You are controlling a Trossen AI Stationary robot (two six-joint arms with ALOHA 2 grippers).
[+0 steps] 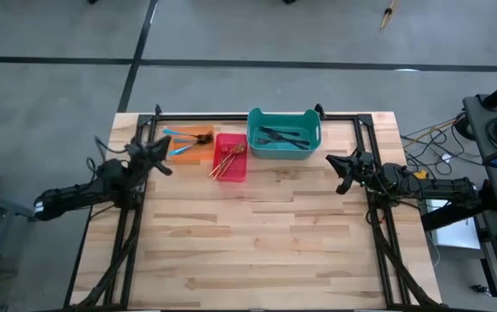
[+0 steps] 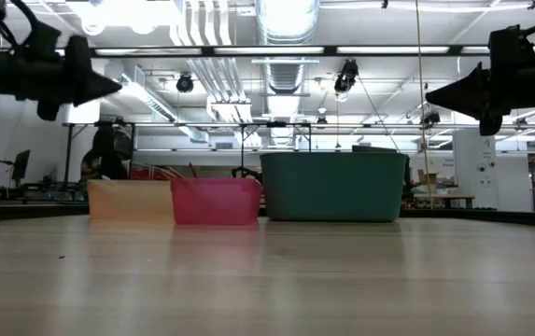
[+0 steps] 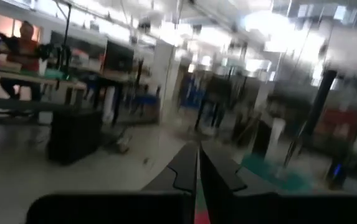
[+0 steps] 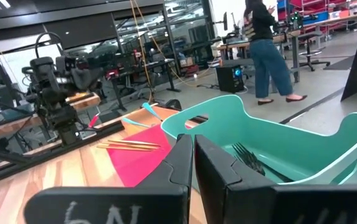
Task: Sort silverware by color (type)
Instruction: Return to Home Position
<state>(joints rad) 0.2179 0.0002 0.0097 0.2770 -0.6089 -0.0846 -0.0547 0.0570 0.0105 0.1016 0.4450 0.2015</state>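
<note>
**Both arms drawn back, jaws closed**

My left arm (image 1: 79,194) stretches along my left side. My left gripper (image 1: 163,162) is lifted and points inward, its fingers (image 3: 184,168) pressed together on nothing. My right arm (image 1: 426,185) mirrors it on the right. My right gripper (image 1: 342,171) is raised level and faces the other, fingers (image 4: 179,158) closed and empty.

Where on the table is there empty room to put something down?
The table in front is all bare wood, between the left hand and right hand. The back is crowded: orange bin, red bin and teal bin sit in a row.
</note>
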